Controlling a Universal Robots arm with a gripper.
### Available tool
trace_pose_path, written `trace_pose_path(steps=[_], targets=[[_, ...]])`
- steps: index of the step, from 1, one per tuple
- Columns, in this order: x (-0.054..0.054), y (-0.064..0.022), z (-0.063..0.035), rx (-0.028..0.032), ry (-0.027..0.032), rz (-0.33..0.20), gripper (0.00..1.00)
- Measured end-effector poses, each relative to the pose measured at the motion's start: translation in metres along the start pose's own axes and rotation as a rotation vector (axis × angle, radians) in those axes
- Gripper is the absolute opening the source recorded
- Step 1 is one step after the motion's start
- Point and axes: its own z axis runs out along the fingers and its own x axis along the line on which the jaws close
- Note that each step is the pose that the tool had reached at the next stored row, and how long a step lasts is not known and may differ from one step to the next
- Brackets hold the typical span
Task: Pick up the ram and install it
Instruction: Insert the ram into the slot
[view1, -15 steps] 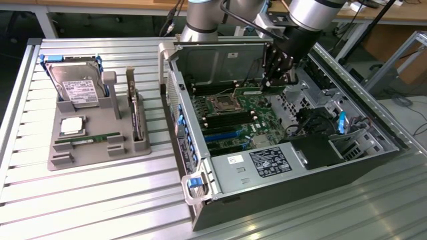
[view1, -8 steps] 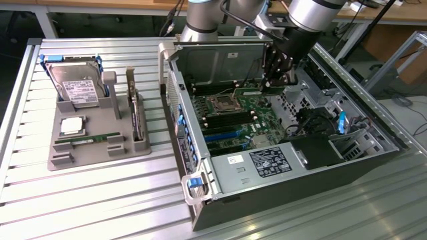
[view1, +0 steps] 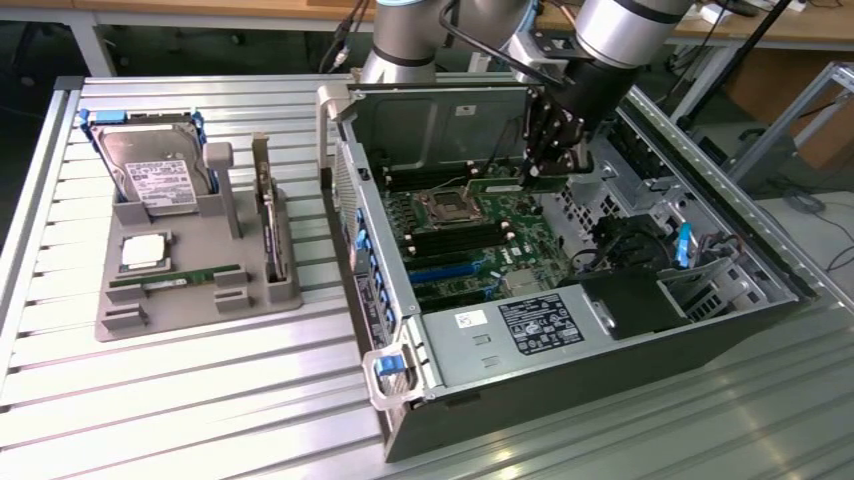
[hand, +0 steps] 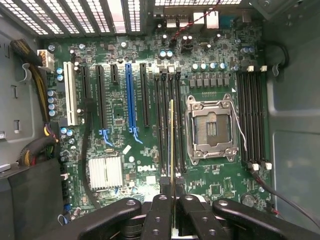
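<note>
We are holding ram (hand: 172, 145) edge-down in tool (hand: 172, 196), clamped narrow, above slots beside CPU socket (hand: 212, 129), aligning stick lengthwise for seating.

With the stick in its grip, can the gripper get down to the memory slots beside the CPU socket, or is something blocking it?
Probably yes. The gripper is shut on the ram, held edge-on above the memory slots next to the open CPU socket. The case side is open, and no cable or card crosses the gap below.

silver tubular arm (view1: 627, 30) with grey joints, black screw-studded gripper (hand: 172, 200).
</note>
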Motion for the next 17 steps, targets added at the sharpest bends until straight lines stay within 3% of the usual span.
trace_pose_path(steps=[17], targets=[[0.0006, -0.0005, 0.0077, 0.0001, 0.0000, 0.000, 0.12]])
